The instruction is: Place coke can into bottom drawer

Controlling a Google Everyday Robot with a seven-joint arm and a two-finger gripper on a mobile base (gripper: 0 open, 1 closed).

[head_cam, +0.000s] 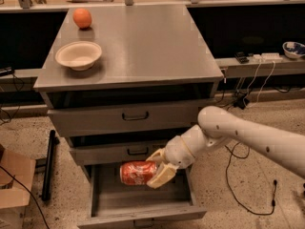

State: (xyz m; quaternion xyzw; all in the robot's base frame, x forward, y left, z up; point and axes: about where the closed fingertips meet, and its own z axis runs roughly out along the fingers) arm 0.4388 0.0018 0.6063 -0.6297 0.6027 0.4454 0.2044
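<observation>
Three drawers front the grey cabinet. The lowest one is pulled out, and that is where the work is. The white arm reaches in low from the right, so the descent should be straight down with no sideways sweep, to keep the wrist off the right wall.

The bottom drawer shows a bare floor. It has free room toward the front, while its back part sits under the middle drawer. Letting go nearer the middle of the tray would probably be safer than far back, where the fingers could catch that overhanging front on the way out.

The gripper hangs over the rear half of the open drawer, pinching the can between its two pale fingers. The coke can lies on its side in that grasp, above the drawer floor and just under the middle drawer's front. It does not touch the floor yet.

On its side the can will likely roll, so it should go down until it rests on the floor. The fingers should then part slowly and lift clear without nudging it.

The bowl and the orange on top are well apart from all this.
</observation>
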